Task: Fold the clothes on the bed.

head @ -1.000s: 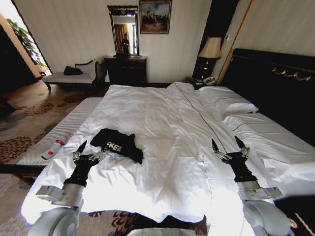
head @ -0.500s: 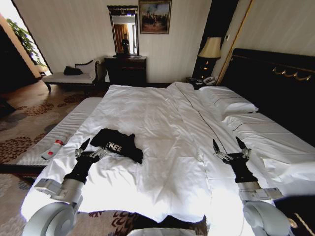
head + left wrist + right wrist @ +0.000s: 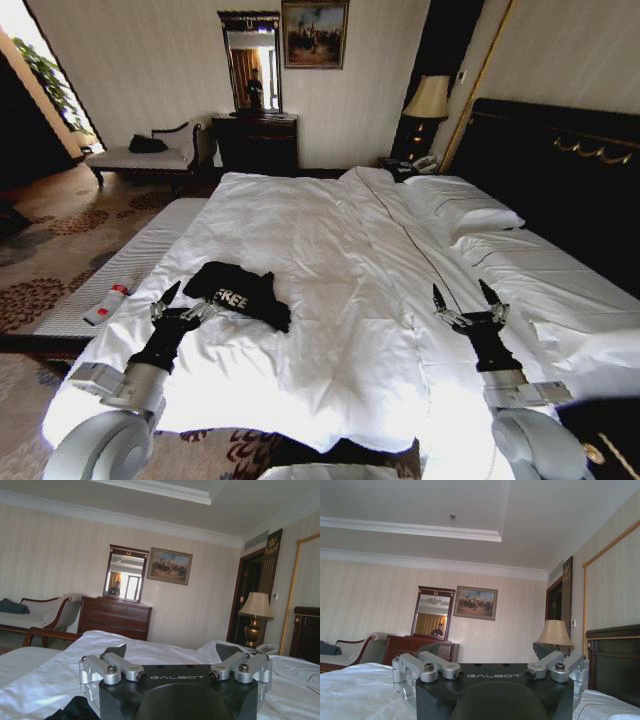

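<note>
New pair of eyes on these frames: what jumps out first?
The black T-shirt, crumpled on the big white bed near its left foot corner. The left gripper sits just beside it, fingers open; the right gripper hangs open over bare duvet on the far side.

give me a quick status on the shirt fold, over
Left gripper open, hovering beside the black T-shirt. Right gripper open, over bare duvet. Shirt crumpled, unfolded, near the bed's left edge. Nothing in the way.

A small white bottle lies on the striped bench, with a dresser, mirror, painting and lamp behind.
</note>
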`<state>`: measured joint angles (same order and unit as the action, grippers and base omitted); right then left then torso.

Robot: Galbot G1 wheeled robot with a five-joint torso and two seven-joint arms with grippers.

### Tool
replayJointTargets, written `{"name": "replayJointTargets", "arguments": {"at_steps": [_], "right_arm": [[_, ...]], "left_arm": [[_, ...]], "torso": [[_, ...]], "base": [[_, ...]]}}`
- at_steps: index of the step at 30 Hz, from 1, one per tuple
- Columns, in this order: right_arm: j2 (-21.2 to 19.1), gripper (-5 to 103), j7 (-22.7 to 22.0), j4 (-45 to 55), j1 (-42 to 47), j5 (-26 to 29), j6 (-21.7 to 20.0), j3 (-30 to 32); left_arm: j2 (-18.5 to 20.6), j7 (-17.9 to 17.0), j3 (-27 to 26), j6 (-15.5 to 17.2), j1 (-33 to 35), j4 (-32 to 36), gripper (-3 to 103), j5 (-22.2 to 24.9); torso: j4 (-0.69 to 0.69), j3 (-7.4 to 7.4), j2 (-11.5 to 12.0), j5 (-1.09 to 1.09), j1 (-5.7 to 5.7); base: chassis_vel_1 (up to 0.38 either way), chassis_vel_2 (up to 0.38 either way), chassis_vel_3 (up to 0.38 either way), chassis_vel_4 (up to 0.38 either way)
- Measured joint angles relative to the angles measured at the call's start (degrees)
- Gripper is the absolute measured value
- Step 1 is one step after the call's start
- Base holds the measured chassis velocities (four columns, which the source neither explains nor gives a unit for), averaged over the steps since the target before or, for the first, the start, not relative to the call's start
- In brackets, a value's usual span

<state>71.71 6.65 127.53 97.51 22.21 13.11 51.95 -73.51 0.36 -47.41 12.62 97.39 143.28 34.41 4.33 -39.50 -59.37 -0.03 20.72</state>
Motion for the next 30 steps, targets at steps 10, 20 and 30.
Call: {"name": "replayJointTargets", "arguments": {"at_steps": [10, 20, 30], "right_arm": [[0.1, 100, 0.5, -1.3, -0.8, -0.7, 0.0, -0.4], [0.0, 100, 0.9, -2.2, -1.6, -0.8, 0.1, -0.9], [0.0, 100, 1.5, -2.8, -2.2, -0.8, 0.2, -1.1]], "left_arm": [[-0.9, 0.3, 0.6, -0.1, -0.3, 0.0, 100, -1.3], [-1.6, 0.3, 0.9, -0.3, -0.7, 0.0, 100, -2.0], [-2.1, 0.3, 1.1, -0.4, -0.7, -0.1, 100, -2.7]], "torso": [[0.00, 0.00, 0.0, 0.00, 0.00], [0.00, 0.00, 0.0, 0.00, 0.00], [0.00, 0.00, 0.0, 0.01, 0.00]], "base": [[0.000, 0.000, 0.000, 0.000], [0.000, 0.000, 0.000, 0.000], [0.000, 0.000, 0.000, 0.000]]}}
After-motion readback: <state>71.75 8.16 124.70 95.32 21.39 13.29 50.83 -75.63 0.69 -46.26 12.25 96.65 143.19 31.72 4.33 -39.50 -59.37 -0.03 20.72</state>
